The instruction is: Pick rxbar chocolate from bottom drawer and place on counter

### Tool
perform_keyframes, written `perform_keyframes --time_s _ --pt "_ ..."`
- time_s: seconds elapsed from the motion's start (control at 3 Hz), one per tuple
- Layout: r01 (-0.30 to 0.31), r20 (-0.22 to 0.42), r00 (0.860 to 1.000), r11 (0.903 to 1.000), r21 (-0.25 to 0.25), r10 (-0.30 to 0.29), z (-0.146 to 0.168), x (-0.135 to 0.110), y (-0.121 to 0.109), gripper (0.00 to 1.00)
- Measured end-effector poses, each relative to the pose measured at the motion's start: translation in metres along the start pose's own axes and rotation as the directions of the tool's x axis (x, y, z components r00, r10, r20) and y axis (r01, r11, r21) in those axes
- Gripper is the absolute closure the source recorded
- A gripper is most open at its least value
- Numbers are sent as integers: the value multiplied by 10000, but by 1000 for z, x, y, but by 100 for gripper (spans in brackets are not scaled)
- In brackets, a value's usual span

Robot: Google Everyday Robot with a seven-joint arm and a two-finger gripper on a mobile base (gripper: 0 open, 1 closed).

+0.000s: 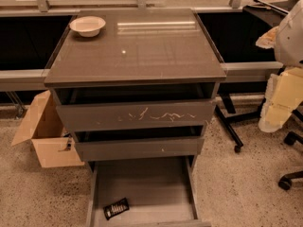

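Note:
The rxbar chocolate, a small black wrapper with white lettering, lies flat on the floor of the bottom drawer, near its front left corner. That drawer is pulled out wide. The counter is the glossy grey-brown cabinet top above it. My arm comes in at the right edge of the camera view. Its pale cream gripper hangs beside the cabinet well above the height of the top drawer, far right of the bar and touching nothing.
A white bowl stands on the counter's back left corner. The scratched top drawer and middle drawer are slightly pulled out. An open cardboard box sits on the floor at left, chair legs and casters at right.

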State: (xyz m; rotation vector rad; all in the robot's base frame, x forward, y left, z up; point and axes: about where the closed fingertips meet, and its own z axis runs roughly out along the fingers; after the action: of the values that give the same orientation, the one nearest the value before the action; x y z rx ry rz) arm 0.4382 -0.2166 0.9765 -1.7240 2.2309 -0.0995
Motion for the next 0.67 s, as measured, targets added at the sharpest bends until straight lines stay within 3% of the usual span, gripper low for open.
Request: perform_keyframes --time_s 0.33,0.67 --pt "-1 135 9999 9999 -102 3 5 -1 2 0" --pt "97 1285 9917 9953 -965 28 46 -9 17 0"
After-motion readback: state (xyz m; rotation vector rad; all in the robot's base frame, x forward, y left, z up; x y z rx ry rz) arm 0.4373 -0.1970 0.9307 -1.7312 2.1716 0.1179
